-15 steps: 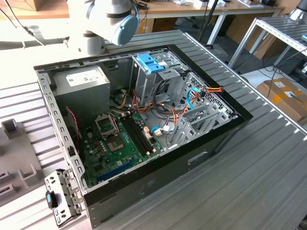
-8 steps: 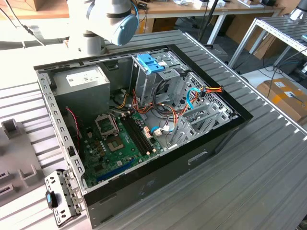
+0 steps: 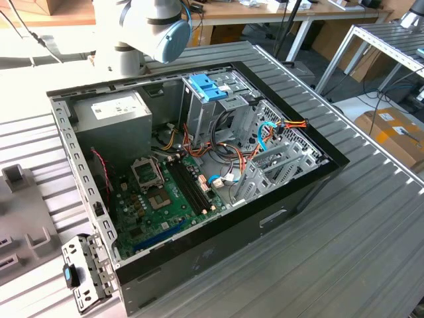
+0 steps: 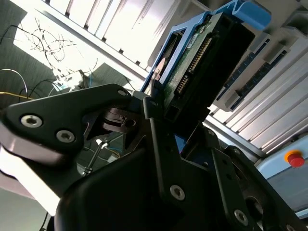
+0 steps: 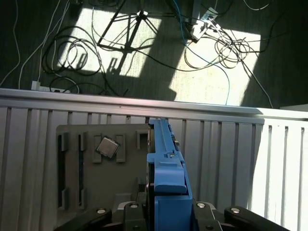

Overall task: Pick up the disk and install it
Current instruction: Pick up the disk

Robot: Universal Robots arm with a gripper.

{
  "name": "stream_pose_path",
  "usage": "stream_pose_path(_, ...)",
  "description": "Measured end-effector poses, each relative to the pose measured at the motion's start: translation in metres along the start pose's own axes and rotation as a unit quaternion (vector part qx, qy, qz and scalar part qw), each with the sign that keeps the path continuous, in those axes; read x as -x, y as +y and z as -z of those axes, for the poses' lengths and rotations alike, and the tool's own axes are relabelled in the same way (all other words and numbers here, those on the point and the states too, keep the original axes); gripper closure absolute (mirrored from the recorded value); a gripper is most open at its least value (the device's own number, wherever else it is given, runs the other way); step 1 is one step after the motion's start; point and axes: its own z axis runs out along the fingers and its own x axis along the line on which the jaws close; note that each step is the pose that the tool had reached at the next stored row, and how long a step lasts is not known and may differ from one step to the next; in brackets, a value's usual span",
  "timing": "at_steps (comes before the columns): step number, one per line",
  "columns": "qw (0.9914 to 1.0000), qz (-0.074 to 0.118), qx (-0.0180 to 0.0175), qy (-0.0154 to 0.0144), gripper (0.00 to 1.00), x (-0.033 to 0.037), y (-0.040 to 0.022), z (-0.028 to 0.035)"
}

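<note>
The disk (image 4: 202,57) with its blue rails is held tight between the black fingers (image 4: 159,144) of the gripper (image 4: 167,111). In the first wrist view, a ribbed grey table (image 5: 226,154) and a grey tray (image 5: 82,159) holding a computer chip (image 5: 107,147) lie past it. In the exterior view, the open computer case (image 3: 291,192) sits in the middle.

place: robotics lab | cues: slatted metal benches (image 3: 371,218), floor cables (image 5: 72,53)

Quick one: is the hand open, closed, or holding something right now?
The hand is closed, holding the disk by one end, as seen in both wrist views.
</note>
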Motion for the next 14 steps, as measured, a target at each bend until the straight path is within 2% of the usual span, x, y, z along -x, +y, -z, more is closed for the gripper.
stream_pose_path(14,1.0,0.0,0.0001,-0.0015,0.63,0.001,-0.0004,0.0151)
